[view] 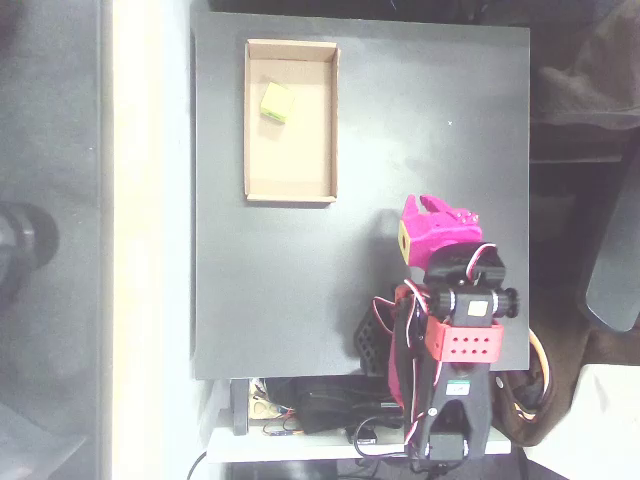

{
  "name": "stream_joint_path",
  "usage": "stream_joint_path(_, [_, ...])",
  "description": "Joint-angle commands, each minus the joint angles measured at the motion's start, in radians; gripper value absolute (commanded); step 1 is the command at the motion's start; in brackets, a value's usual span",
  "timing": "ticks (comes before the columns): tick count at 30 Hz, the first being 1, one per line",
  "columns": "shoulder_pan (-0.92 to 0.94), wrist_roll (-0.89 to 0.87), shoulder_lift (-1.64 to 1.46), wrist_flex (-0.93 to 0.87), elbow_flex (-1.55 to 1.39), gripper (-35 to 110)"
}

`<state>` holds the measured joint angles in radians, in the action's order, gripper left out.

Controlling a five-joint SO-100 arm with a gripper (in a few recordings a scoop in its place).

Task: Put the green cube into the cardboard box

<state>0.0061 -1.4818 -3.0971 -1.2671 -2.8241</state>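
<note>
The green cube (275,102) lies inside the cardboard box (250,120), well apart from the magenta tool (432,208), up-left of it in the overhead view; whether the tool is open or closed cannot be told.

A matte black square tabletop (300,300) takes up the middle of the overhead view, lying on a paler, whitish surface (150,250) that shows as a bright strip along its left edge. Left of that strip runs a band of grey floor (50,120), blurred, with a dark rounded shape (25,240) at the picture's edge. To the right of the tabletop, dark furniture (585,80) stands in shadow, too dim to make out.
</note>
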Motion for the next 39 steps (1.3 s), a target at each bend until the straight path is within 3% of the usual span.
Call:
stream_joint_path(1, [0.018, -0.012, -0.091, 0.005, -0.081, 3])
stream_joint_path(23, [0.021, -0.012, -0.160, -0.015, -0.313, 3])
stream_joint_path(30, [0.021, -0.017, -0.238, -0.155, -0.324, 3])
stream_joint_path(39, [0.020, -0.025, -0.242, -0.164, -0.325, 3])
